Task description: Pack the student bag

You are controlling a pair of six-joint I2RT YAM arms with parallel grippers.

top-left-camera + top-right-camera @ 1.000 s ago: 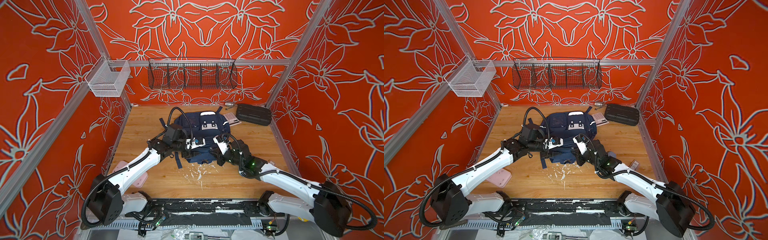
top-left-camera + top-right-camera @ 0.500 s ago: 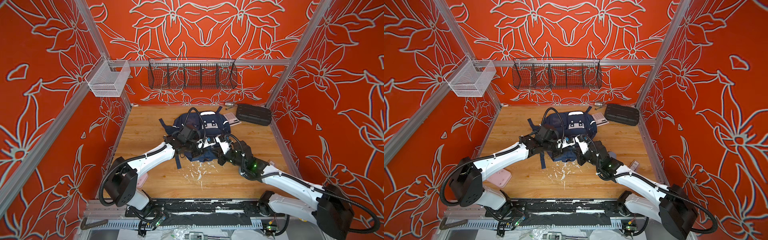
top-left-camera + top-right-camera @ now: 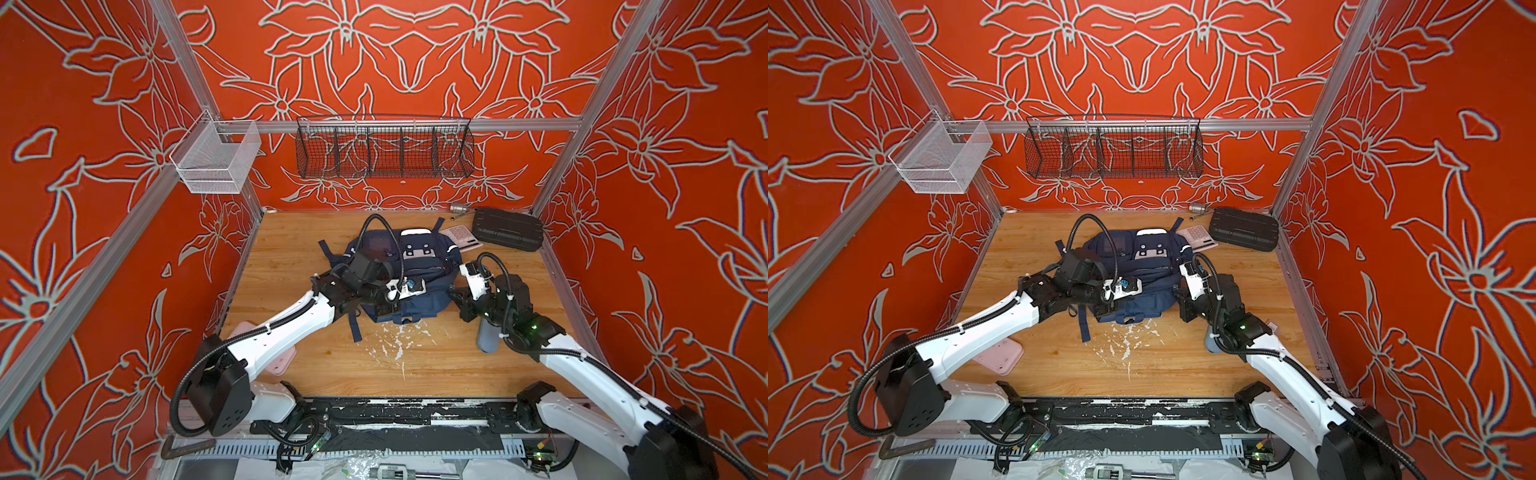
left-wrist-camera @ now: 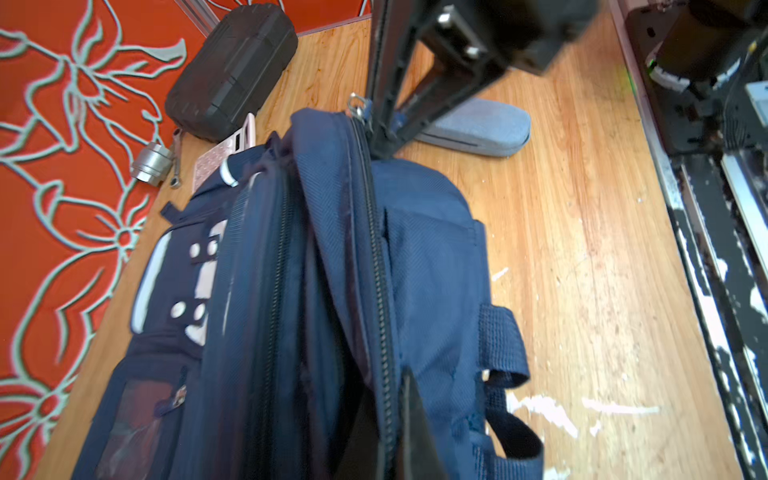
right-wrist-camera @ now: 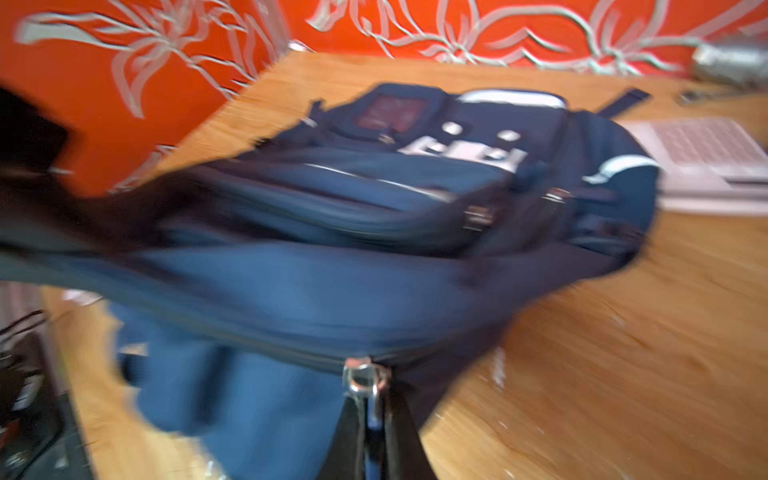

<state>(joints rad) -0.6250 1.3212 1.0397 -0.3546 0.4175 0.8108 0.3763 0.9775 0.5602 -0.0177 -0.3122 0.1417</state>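
Orange flowered walls box in your wooden tabletop (image 3: 415, 361). Your left gripper (image 4: 386, 432), cut off by the frame edge, pinches the zip edge of the navy-blue fabric student bag (image 3: 432, 270) lying mid-frame. Your right gripper (image 5: 368, 415), blurred, clamps a metal zip pull (image 5: 361, 380). Both arms reach inward. A grey fabric pouch (image 3: 487, 340) hides partly under the right arm; a black ribbed hard case (image 3: 508, 235) sits right of centre.

Ok so the student bag (image 3: 432, 270) is this big navy backpack lying front side up toward the back-middle of the wooden tabletop (image 3: 291, 249), white patch with dark dots showing, pale stripes, zips running across, loose straps trailing off its edges.
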